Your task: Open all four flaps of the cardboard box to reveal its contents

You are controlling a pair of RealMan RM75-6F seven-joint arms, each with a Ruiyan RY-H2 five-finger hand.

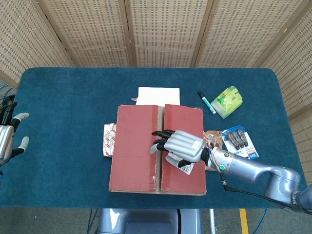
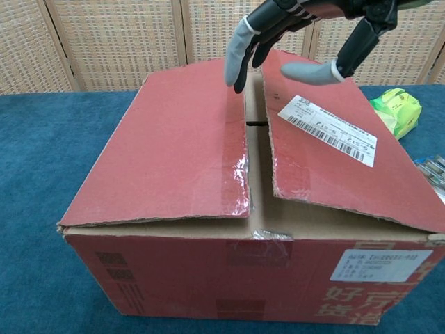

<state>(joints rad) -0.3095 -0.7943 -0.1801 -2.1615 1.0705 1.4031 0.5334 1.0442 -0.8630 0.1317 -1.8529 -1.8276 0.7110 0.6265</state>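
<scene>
A red cardboard box [image 1: 157, 148] sits at the middle of a table covered in blue cloth [image 1: 68, 97], its two long top flaps lying nearly closed with a narrow gap running between them. The robot's right hand [image 1: 181, 146] hovers over that seam, fingers spread and grasping nothing; in the chest view the grey-tipped fingers [image 2: 238, 47] point down toward the inner edge of the left flap [image 2: 177, 139], while the thumb reaches across above the right flap [image 2: 341, 153], which carries a white barcode label [image 2: 327, 130]. Whether any fingertip actually touches the cardboard cannot be told. The left hand [image 1: 9, 139] hangs at the table's left edge, well apart from the box, fingers apart and empty. A white sheet [image 1: 158, 95] lies just behind the box, a small red-and-white packet [image 1: 109, 139] touches its left side, and a teal marker [image 1: 206, 102], a green tissue pack [image 1: 227, 101] and a blister pack of tools [image 1: 238, 139] lie to its right. Woven folding screens [image 1: 161, 31] stand behind the table.
</scene>
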